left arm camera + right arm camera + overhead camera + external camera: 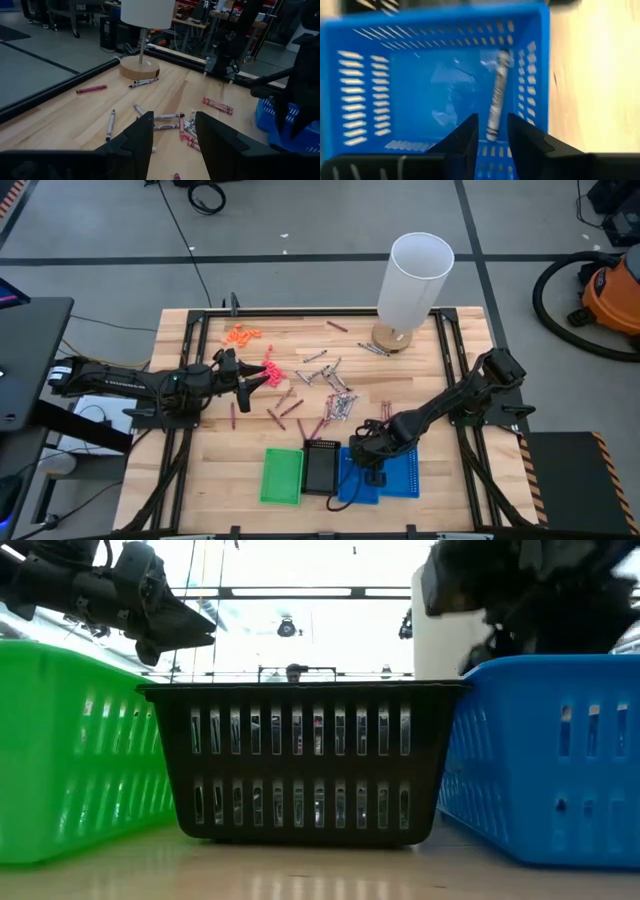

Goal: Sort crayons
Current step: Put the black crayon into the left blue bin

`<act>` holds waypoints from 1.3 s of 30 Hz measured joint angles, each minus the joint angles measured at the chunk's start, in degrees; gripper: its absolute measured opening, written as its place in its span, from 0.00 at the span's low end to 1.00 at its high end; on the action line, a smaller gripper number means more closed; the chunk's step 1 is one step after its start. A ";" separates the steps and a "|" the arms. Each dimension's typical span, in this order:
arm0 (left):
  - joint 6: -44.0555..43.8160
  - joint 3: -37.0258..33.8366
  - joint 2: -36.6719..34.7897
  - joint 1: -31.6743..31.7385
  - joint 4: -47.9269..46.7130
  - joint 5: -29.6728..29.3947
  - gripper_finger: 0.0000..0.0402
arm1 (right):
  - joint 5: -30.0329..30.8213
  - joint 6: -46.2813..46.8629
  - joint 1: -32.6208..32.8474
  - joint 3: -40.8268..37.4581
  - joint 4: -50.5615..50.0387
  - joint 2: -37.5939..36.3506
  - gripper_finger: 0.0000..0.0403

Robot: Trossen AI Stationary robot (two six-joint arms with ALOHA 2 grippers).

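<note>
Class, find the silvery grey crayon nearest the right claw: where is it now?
In the right wrist view, the silvery grey crayon is inside the blue basket, near its slotted wall, just beyond the open right claw.

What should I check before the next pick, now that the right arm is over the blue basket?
1. Grey crayon inside the blue basket: ok, seen from the right wrist.
2. Right pincer free of it: ok, fingers apart with the crayon lying between and beyond them.
3. Left pincer ready: ok, open above the table.
4. Crayons left to sort: not ok, a scattered pile remains on the table.
5. Black basket and green basket contents: cannot tell.
</note>
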 joint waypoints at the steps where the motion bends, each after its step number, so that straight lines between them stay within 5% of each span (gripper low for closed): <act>1: 0.00 0.00 0.00 0.00 -0.02 0.01 0.39 | -0.11 -0.56 -0.01 0.81 -0.42 0.00 0.27; 10: -0.44 0.00 0.00 0.02 -0.01 0.13 0.39 | 5.84 -7.91 -1.54 7.04 -7.89 -0.61 0.27; 27: -0.48 0.02 0.00 0.04 -0.21 0.14 0.39 | 6.43 -21.19 -11.38 7.02 -6.58 -2.14 0.27; 39: -0.48 0.02 0.00 0.04 -0.41 0.13 0.39 | 7.47 -30.31 -20.98 0.37 -3.00 -2.12 0.27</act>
